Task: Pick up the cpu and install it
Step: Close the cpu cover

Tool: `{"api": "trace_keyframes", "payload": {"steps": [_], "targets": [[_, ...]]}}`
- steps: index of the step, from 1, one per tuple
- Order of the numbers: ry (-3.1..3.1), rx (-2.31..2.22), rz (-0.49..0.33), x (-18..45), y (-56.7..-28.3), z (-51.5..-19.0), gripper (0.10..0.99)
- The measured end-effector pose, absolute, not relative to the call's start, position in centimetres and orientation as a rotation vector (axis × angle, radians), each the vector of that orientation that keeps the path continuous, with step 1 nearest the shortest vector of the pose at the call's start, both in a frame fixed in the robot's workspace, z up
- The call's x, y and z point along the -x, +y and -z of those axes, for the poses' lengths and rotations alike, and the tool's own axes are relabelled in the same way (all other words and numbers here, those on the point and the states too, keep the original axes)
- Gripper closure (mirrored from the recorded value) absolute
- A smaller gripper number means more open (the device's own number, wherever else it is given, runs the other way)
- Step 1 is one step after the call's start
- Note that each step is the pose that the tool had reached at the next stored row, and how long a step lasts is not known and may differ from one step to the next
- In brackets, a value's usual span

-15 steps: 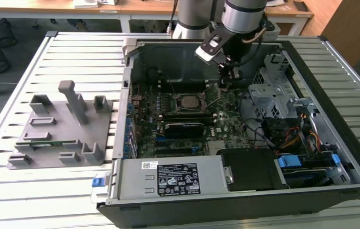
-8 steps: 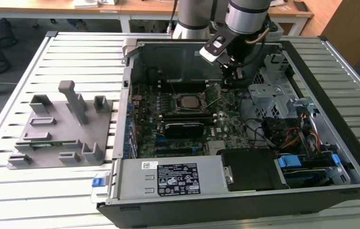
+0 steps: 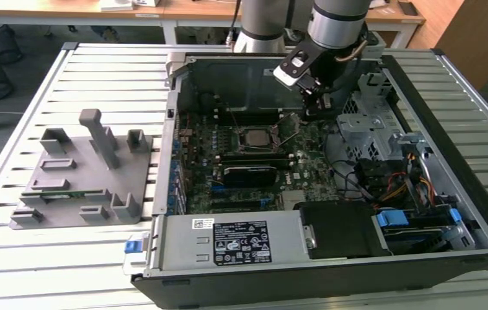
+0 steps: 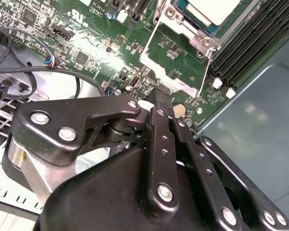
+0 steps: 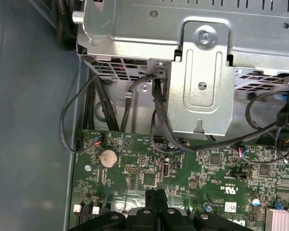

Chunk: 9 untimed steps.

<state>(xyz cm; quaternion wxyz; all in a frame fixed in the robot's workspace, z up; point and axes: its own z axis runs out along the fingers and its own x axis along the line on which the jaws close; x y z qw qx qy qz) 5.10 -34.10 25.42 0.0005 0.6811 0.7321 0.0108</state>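
Note:
The cpu [image 3: 256,137] is a small silvery square lying in its socket in the middle of the motherboard [image 3: 308,169], inside the open computer case. In the second wrist view the cpu [image 4: 216,8] lies in the socket, with the hinged metal socket frame [image 4: 176,57] swung open beside it. My gripper [image 3: 315,111] hangs low over the board, toward the exterior view's right of the socket and apart from the chip. Its black fingers [image 5: 152,204] are pressed together with nothing between them; in the second wrist view the gripper [image 4: 160,103] points down at the board beside the open frame.
A metal drive cage [image 5: 197,72] with black cables [image 5: 111,106] stands just beyond the gripper. A black block [image 3: 248,175] sits on the board below the socket. The power supply [image 3: 226,240] fills the case's front. A grey parts holder [image 3: 84,174] lies on the slatted table [image 3: 106,71].

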Motion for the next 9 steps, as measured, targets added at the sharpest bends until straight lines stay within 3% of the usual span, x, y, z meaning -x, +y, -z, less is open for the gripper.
{"api": "trace_keyframes", "payload": {"steps": [9], "targets": [[2.301, -2.140, -0.031, -5.10, -34.03, -24.70, 0.980]]}}
